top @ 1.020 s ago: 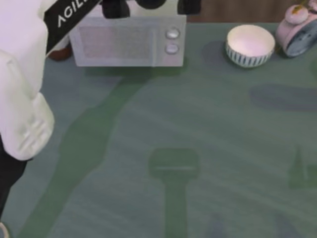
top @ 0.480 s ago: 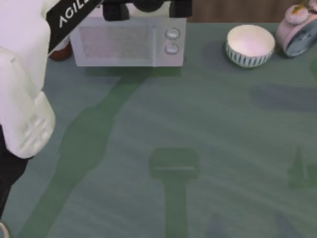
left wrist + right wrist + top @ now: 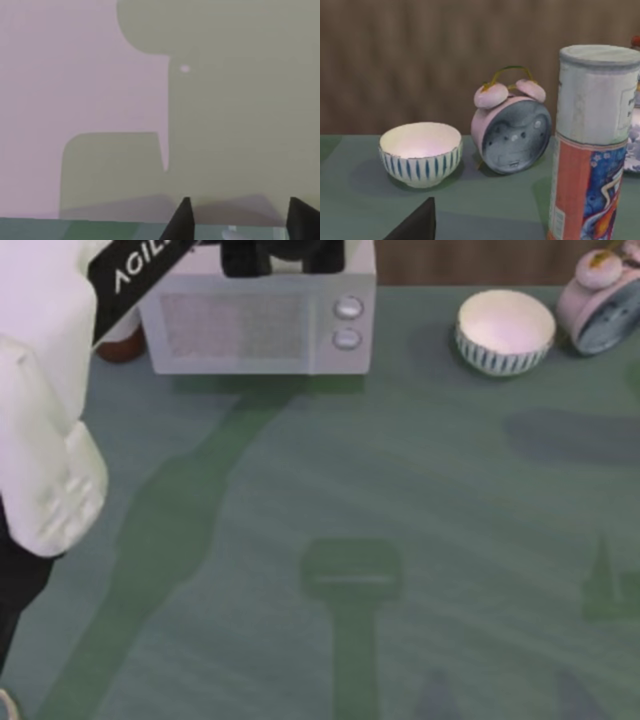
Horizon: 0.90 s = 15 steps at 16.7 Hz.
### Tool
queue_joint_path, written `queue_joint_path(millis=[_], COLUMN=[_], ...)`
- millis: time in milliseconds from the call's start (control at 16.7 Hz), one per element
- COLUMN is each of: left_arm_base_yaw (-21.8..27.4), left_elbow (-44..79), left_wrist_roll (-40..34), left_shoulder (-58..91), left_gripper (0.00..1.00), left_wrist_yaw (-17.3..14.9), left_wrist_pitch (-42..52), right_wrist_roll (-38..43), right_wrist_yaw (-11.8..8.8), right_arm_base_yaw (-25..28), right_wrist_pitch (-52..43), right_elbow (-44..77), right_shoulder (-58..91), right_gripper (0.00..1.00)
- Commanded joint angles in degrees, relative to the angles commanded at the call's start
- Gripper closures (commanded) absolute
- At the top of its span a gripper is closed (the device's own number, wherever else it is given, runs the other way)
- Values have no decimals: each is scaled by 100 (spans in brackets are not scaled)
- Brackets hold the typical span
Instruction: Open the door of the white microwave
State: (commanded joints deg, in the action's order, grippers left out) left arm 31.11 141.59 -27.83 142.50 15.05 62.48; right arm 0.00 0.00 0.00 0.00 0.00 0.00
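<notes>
**Left gripper above the microwave, door shut**

Top view: the white microwave (image 3: 258, 318) sits at the upper left of the frame, its top edge cut off. The door (image 3: 232, 325) lies flat and closed. The left gripper (image 3: 283, 254) shows only as a dark mass over the top edge, so I cannot tell how its fingers stand there. A striped bowl (image 3: 505, 331) and a pink alarm clock (image 3: 603, 302) stand at the upper right.

Left wrist view: two dark fingertips (image 3: 182, 222) stand apart at the bottom edge, holding nothing, before a plain white surface.

Right wrist view: the right gripper (image 3: 415, 225) shows only one dark tip at the bottom; its opening cannot be told. A tall can (image 3: 589, 145) is cut off at right.
</notes>
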Motion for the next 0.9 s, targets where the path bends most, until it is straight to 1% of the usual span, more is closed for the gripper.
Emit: queue_joint_path(millis=[60,480,540,600,720,900], left_arm_base_yaw=[0,0,3,7,29,68], left_elbow=[0,0,123,104,-111,-776], left_wrist_roll=[0,0,45,44,32,-36], left_shoulder=[0,0,-424,-430,-497,-679], left_gripper=[100,100,100,100,100,100], left_wrist_yaw=[0,0,45,47,67,89], left_wrist_pitch=[0,0,5,-5,-93,-329], right_wrist_roll=[0,0,0,0,0,0], right_wrist_yaw=[0,0,0,0,0,0], right_arm_base_yaw=[0,0,0,0,0,0], right_wrist_pitch=[0,0,0,0,0,0], right_elbow=[0,0,0,0,0,0], right_shoulder=[0,0,0,0,0,0], right_gripper=[0,0,0,0,0,0])
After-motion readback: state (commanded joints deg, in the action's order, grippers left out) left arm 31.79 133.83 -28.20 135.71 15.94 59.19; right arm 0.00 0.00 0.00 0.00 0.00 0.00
